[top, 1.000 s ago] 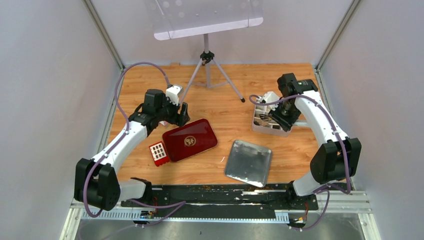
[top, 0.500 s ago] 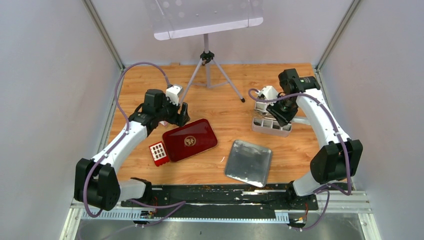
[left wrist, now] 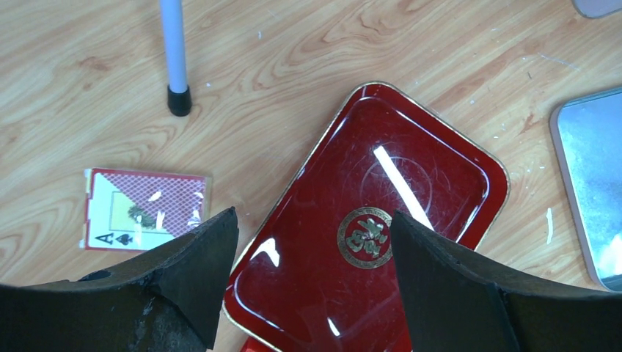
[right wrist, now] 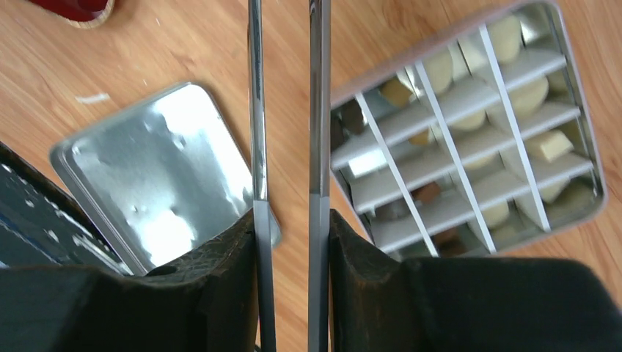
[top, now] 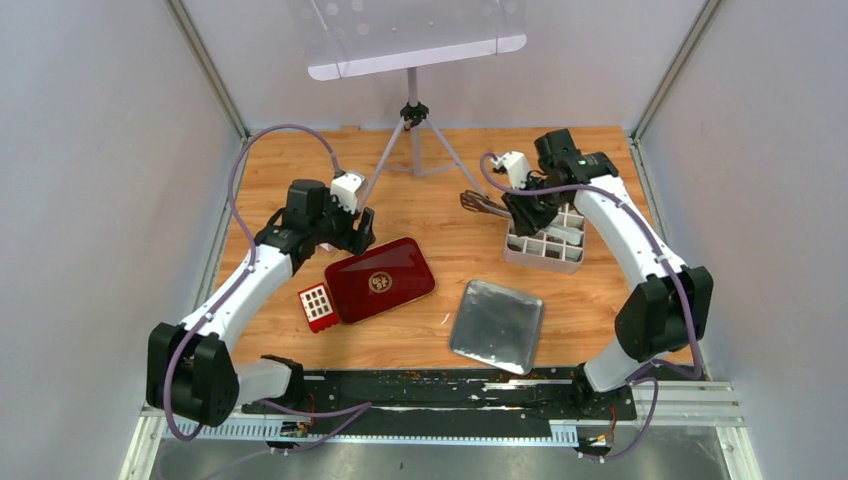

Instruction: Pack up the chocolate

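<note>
The chocolate (right wrist: pixel 441 70) lies in the white-gridded cells of a silver tin (right wrist: pixel 425 51): cream ovals, with a few brown blocks (right wrist: pixel 427 192). The tin stands at the right of the table (top: pixel 540 262). My right gripper (right wrist: pixel 290 220) is shut on metal tongs (right wrist: pixel 319 110), whose two arms point away over bare wood just left of the tin. In the top view the tongs (top: pixel 470 203) stick out to the left of the right gripper (top: pixel 515 208). My left gripper (left wrist: pixel 312 242) is open and empty above a red tin lid (left wrist: pixel 381 220) with a gold emblem.
A silver tray (top: pixel 497 325) lies front centre and shows in the right wrist view (right wrist: pixel 161 169). A small red box with a white grid (top: pixel 316 303) sits by the red lid (top: pixel 380 279). A card pack (left wrist: pixel 143 209) lies left of it. A tripod (top: pixel 412 130) stands at the back.
My right arm has swung left and back, carrying the tongs out over the wood. The left arm has barely moved.
</note>
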You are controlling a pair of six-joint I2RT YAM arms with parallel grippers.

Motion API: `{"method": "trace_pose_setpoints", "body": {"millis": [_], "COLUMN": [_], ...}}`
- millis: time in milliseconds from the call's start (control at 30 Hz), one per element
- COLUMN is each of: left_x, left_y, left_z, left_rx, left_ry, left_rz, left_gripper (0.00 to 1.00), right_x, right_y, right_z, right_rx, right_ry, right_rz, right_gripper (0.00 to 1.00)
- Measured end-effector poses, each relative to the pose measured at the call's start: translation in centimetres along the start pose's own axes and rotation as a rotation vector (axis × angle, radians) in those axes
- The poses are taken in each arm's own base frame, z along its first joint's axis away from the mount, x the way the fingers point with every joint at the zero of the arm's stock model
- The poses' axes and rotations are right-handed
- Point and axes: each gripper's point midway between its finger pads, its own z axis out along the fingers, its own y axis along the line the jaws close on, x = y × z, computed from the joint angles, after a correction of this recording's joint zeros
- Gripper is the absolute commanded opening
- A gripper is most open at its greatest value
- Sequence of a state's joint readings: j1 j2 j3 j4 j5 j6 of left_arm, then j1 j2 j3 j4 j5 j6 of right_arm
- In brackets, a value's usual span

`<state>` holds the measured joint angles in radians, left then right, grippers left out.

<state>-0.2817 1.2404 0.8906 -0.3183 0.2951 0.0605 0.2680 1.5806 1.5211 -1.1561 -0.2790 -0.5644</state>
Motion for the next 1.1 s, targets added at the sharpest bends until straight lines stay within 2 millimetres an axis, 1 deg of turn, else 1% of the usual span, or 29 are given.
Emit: {"method": "trace_pose_setpoints", "body": {"millis": [100, 167, 233, 300, 467, 567, 667, 867, 933, 1000, 1100], "left_x": [-0.2, -0.5, -0.6, -0.4, 0.5, 0.7, 0.8, 1.5, 1.7, 2.0, 2.4], "left_y": [0.3, 0.5, 0.7, 0.7, 0.8, 0.8, 0.8, 0.3, 0.0, -0.1, -0.3], "left_z": [-0.7, -1.4, -1.9, -2.3, -2.9, -3.1, -3.2, -3.0, -2.9, -2.8, -2.7], "left_rx": [-0.021, -0.041, -0.053, -0.062, -0.066, -0.063, -0.059, -0.028, -0.015, -0.005, 0.005], "left_ry": [-0.009, -0.02, -0.026, -0.025, -0.007, -0.001, 0.002, 0.009, 0.012, 0.016, 0.021], "left_rz": [0.031, 0.058, 0.081, 0.104, 0.147, 0.174, 0.192, 0.192, 0.19, 0.188, 0.185], "left_gripper": [0.85, 0.85, 0.85, 0.86, 0.86, 0.86, 0.86, 0.86, 0.86, 0.86, 0.86], "right_x": [-2.2, -3.2, -4.0, -4.4, -4.0, -4.1, -4.3, -4.0, -4.1, -4.5, -5.6], "right_y": [0.9, 1.5, 2.0, 2.3, 2.2, 1.5, 1.0, 1.1, 1.2, 1.3, 1.6], "right_z": [2.4, 4.4, 7.0, 9.8, 15.1, 16.3, 17.1, 17.4, 17.3, 16.8, 15.0], "right_rx": [-0.027, -0.048, -0.073, -0.088, -0.094, -0.076, -0.065, -0.076, -0.08, -0.082, -0.081], "right_ry": [-0.055, -0.066, -0.062, -0.045, 0.028, 0.04, 0.039, 0.045, 0.042, 0.028, -0.016], "right_rz": [0.017, 0.027, 0.028, 0.015, 0.003, 0.001, -0.006, -0.022, -0.025, -0.03, -0.043], "right_gripper": [0.33, 0.34, 0.34, 0.34, 0.37, 0.43, 0.46, 0.53, 0.56, 0.57, 0.58]}}
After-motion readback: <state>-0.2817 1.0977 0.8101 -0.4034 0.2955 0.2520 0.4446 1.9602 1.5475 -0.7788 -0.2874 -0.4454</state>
